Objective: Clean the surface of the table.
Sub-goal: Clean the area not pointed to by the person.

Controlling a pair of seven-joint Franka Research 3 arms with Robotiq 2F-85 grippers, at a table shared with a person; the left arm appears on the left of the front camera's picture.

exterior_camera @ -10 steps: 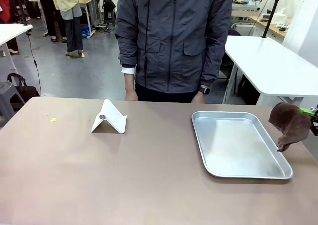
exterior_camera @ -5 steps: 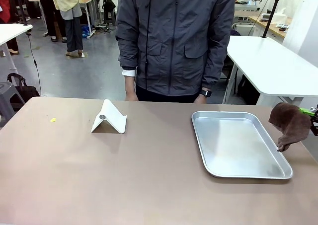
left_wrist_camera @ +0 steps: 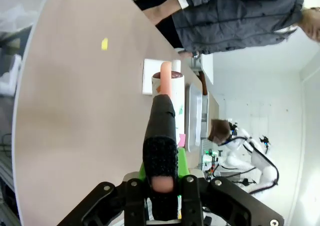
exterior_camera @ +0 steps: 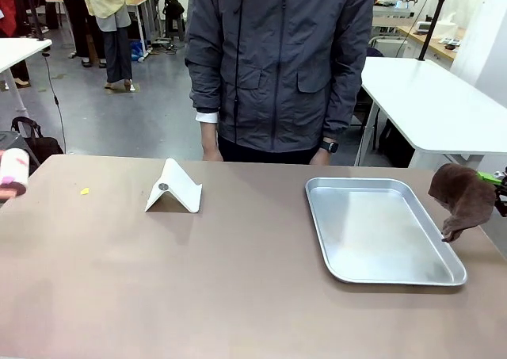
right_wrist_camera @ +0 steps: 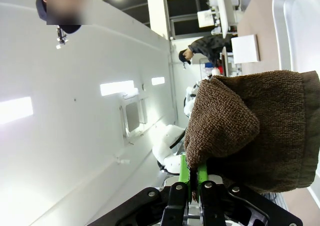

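Note:
The brownish-tan table (exterior_camera: 238, 280) spreads across the front view, with a small yellow scrap (exterior_camera: 85, 191) lying near its left end. A lint roller (exterior_camera: 11, 171) with a white roll pokes in at the left edge, above the table's corner. In the left wrist view my left gripper (left_wrist_camera: 161, 178) is shut on the roller's black-and-pink handle, and the roll (left_wrist_camera: 170, 84) points out over the table (left_wrist_camera: 75, 116) toward the white stand. My right gripper (right_wrist_camera: 194, 178) is shut on a brown cloth (right_wrist_camera: 250, 131). The cloth (exterior_camera: 463, 200) hangs just off the table's right edge.
A shiny metal tray (exterior_camera: 380, 231) lies on the right half of the table. A white folded stand (exterior_camera: 174, 189) sits left of centre at the back. A person in a grey jacket (exterior_camera: 277, 66) stands at the far edge, hands down.
The lint roller has come into the front view at the left edge. The brown cloth and right gripper have stayed put. The person shifted slightly.

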